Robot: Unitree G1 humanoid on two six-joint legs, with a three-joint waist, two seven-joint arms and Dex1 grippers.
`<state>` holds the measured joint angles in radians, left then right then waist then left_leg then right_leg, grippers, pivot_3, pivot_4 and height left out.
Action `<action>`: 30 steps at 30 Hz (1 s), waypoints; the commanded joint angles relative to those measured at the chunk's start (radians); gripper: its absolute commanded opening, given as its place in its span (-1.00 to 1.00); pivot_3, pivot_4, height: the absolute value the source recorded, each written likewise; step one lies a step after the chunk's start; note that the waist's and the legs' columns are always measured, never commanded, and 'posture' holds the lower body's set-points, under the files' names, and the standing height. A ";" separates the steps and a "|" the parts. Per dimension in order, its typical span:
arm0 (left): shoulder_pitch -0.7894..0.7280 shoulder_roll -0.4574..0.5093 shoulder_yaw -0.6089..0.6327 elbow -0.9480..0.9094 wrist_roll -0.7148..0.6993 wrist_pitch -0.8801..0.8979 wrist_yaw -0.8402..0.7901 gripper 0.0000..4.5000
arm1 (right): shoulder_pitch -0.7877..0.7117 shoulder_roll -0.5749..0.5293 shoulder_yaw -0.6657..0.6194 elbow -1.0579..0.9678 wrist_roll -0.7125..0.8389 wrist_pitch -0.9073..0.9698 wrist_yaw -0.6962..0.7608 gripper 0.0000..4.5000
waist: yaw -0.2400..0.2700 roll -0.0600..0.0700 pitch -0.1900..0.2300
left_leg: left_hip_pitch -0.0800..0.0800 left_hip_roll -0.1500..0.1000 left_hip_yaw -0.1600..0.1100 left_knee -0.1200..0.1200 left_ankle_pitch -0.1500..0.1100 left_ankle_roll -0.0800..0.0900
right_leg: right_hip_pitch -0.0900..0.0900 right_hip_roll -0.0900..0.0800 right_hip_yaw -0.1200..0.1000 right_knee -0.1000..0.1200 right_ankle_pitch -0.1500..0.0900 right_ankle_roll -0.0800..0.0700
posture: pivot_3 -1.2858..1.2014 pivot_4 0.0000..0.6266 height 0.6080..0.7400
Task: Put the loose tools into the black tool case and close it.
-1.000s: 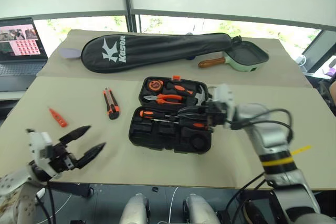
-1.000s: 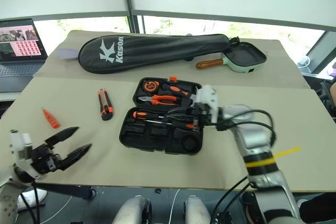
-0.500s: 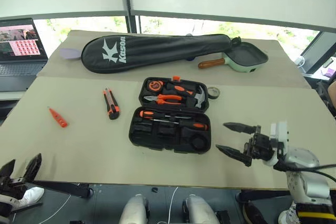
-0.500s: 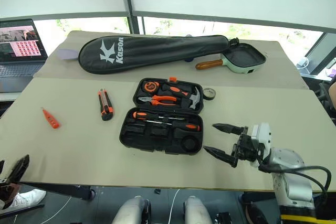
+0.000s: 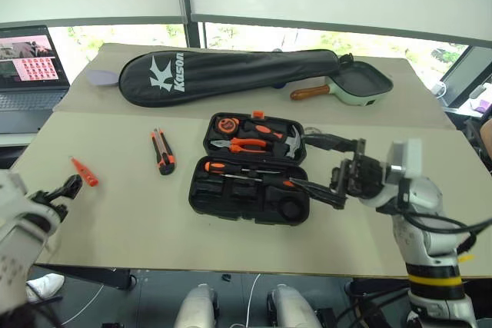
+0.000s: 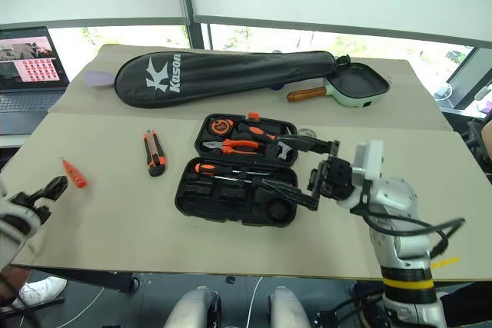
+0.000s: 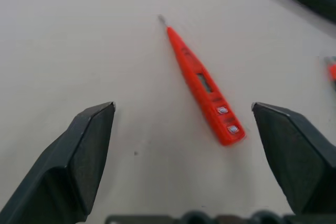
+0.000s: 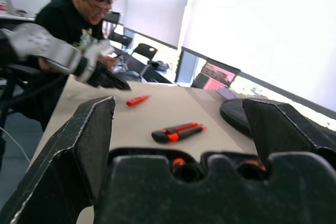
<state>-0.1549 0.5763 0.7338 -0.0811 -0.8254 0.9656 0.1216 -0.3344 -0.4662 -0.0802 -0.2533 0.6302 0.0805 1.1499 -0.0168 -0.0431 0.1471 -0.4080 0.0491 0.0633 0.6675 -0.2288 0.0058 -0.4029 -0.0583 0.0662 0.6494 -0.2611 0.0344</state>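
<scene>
One wide surface [image 5: 115, 213] carries everything. At frame centre the black tool case [image 5: 250, 197] lies open, pliers and screwdrivers in its slots. Right of it, the right hand [image 5: 327, 168] hovers with fingers spread, holding nothing. Left of the case lies the utility knife [image 5: 162, 151]. At far left the left hand [image 7: 189, 145], fingers apart, faces the orange tester pen [image 7: 202, 83].

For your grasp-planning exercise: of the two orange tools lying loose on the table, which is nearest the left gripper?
The slim orange tester pen, lying just ahead of the open left gripper. The orange-black utility knife lies farther off, nearer the tool case.
</scene>
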 commanded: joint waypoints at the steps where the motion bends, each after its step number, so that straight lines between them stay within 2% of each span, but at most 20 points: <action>1: -0.102 0.005 -0.052 0.092 0.063 0.014 0.050 1.00 | -0.048 0.002 0.029 -0.028 0.008 0.029 -0.022 0.99 | 0.000 0.000 0.000 | 0.000 0.000 0.000 0.000 0.000 0.000 | 0.000 0.000 0.000 0.000 0.000 0.000 | 0.03 -0.52 1.00; 9: -0.265 0.015 -0.183 0.329 0.222 -0.023 0.030 1.00 | -0.109 -0.032 0.059 -0.010 0.007 0.082 -0.019 0.99 | 0.008 0.001 0.000 | 0.001 -0.002 0.000 -0.002 0.001 -0.001 | 0.000 -0.001 0.000 0.000 0.000 0.000 | 0.03 -0.52 1.00; 12: -0.275 0.002 -0.193 0.375 0.253 -0.026 0.022 0.69 | -0.128 -0.049 0.063 -0.003 0.012 0.101 -0.007 1.00 | 0.008 0.003 -0.001 | 0.002 -0.002 0.000 -0.002 0.001 -0.001 | 0.001 -0.001 0.000 0.000 0.000 0.000 | 0.03 -0.52 1.00; 15: -0.271 -0.006 -0.190 0.385 0.274 -0.027 0.003 0.20 | -0.148 -0.048 0.061 0.010 0.014 0.113 -0.011 1.00 | 0.008 0.008 -0.003 | 0.002 -0.002 0.001 -0.002 0.001 -0.001 | 0.000 -0.001 0.000 0.001 0.000 0.000 | 0.03 -0.52 1.00; 21: -0.240 -0.009 -0.158 0.351 0.286 -0.015 -0.030 -0.73 | -0.160 -0.049 0.064 0.031 0.003 0.116 -0.004 1.00 | 0.015 0.008 -0.003 | 0.002 -0.002 0.001 -0.002 0.001 -0.001 | 0.001 -0.002 0.000 0.000 0.000 0.000 | 0.03 -0.52 1.00; 22: -0.234 -0.010 -0.153 0.339 0.288 -0.028 -0.041 -0.79 | -0.155 -0.049 0.062 0.037 0.000 0.110 0.001 1.00 | 0.015 0.008 -0.003 | 0.002 -0.002 0.001 -0.002 0.001 -0.001 | 0.001 -0.002 0.000 0.000 0.000 0.000 | 0.03 -0.52 1.00; 25: -0.204 0.000 -0.146 0.269 0.287 -0.084 -0.101 -0.79 | -0.123 -0.059 0.048 0.048 -0.008 0.084 0.024 1.00 | 0.013 0.008 -0.003 | 0.001 -0.002 0.001 -0.002 0.001 -0.001 | 0.000 -0.002 0.000 0.000 0.000 0.000 | 0.03 -0.52 1.00; 27: -0.171 0.024 -0.163 0.190 0.275 -0.188 -0.237 -0.79 | -0.092 -0.071 0.028 0.043 -0.008 0.070 0.033 1.00 | 0.014 0.008 -0.003 | 0.001 -0.001 0.001 -0.002 0.001 -0.001 | 0.000 -0.002 0.000 -0.001 0.000 0.000 | 0.03 -0.52 1.00; 30: -0.111 0.089 -0.223 0.040 0.213 -0.315 -0.571 -0.79 | -0.046 -0.104 -0.011 0.024 0.002 0.074 0.037 1.00 | 0.015 0.002 0.000 | -0.003 0.000 0.001 -0.003 0.001 -0.002 | -0.002 -0.002 -0.001 -0.001 0.000 0.000 | 0.03 -0.52 1.00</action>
<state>-0.2681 0.5973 0.5483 0.0909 -0.5654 0.7423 -0.2386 -0.3835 -0.5465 -0.0360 -0.1953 0.6117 0.1756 1.1791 -0.0018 -0.0411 0.1476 -0.4124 0.0491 0.0637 0.6649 -0.2275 0.0036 -0.4061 -0.0601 0.0650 0.6479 -0.2609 0.0338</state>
